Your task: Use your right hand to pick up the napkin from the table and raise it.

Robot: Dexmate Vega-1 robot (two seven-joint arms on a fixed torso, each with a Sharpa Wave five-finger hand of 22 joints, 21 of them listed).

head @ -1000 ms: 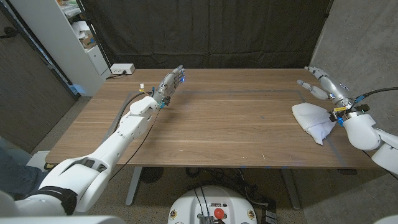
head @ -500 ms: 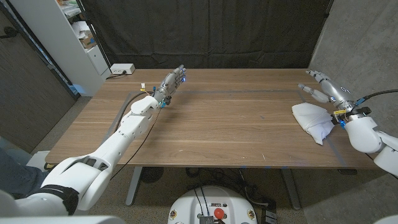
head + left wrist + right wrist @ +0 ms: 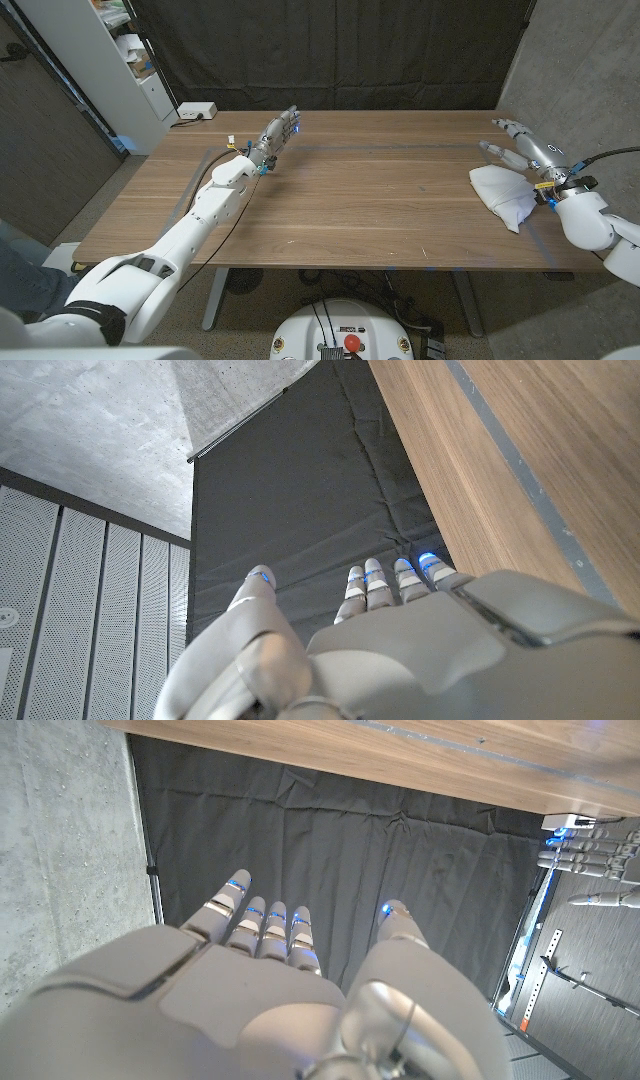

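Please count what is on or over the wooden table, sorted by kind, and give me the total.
Napkin, white, on the table near the right edge: 1
Small white box at the far left corner: 1
Robot hands, left hand and right hand, both holding nothing: 2
Total: 4

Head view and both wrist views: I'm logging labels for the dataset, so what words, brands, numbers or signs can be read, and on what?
No readable text in any view.
Small white box at the table's far left corner: any marking too small to read.
Items on the white shelf: too blurred to read.
Napkin: plain white, no print visible.
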